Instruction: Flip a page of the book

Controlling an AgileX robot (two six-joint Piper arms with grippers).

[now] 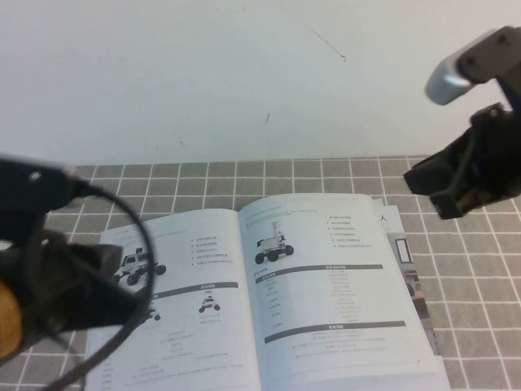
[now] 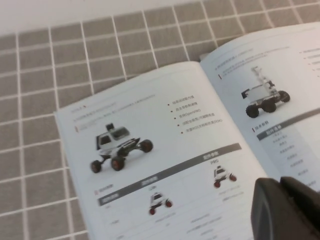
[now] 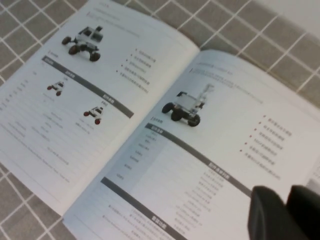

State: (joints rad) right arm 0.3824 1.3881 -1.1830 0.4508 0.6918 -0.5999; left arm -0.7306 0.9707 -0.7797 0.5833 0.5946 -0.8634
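High view: we see the left gripper (image 1: 122,305) high over the book's (image 1: 269,301) left leaf, grip state unclear. Book lies open on checked cloth (image 1: 163,183). Right gripper (image 1: 456,191) hovers past its right page (image 1: 334,285), nearly closed, empty.

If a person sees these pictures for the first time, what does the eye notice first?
First, the open book, lying flat on the grey checked cloth, with rover photos on both pages. Next, the right pincer, raised above the book's far right corner, apart from the right-hand page. The left pincer hovers high over the left side, near the camera.
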